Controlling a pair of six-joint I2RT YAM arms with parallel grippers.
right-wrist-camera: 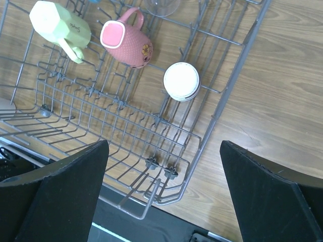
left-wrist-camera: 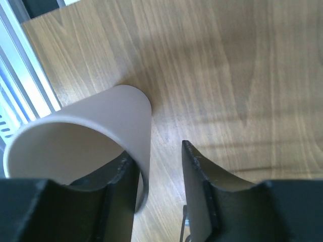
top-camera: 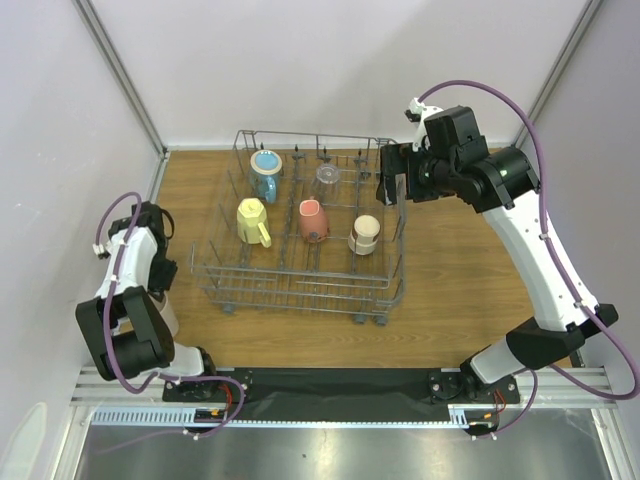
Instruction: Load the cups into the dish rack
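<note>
**Two-arm workstation, overhead and wrist views.** A large rectangular grey wire dish rack (top-camera: pixel 300 288) is seen at the middle of the brown wooden table (top-camera: pixel 460 285). Five vessels are held among its tines. Along the far row a blue cup with an orange inside (top-camera: pixel 266 170) and a clear glass cup (top-camera: pixel 327 178) are shown. Nearer are a pale yellow mug (right-wrist-camera: pixel 59 25) and a salmon pink mug (right-wrist-camera: pixel 126 39), both standing upside down. To their right is a cream-and-brown cup (right-wrist-camera: pixel 181 80), whose round pale face is turned toward the wrist camera.

A sixth vessel, a plain beige cup (left-wrist-camera: pixel 101 121), is found outside the rack, standing upright on the table near its left edge. The left gripper (left-wrist-camera: pixel 156 156) is placed at its rim: one finger is set inside the mouth, the other outside, with bare wood visible between that finger and the wall. The jaws are thus apart, not clamped.

The right gripper (right-wrist-camera: pixel 164 151) is held above the rack's right side, its fingers spread wide and nothing between them.
</note>
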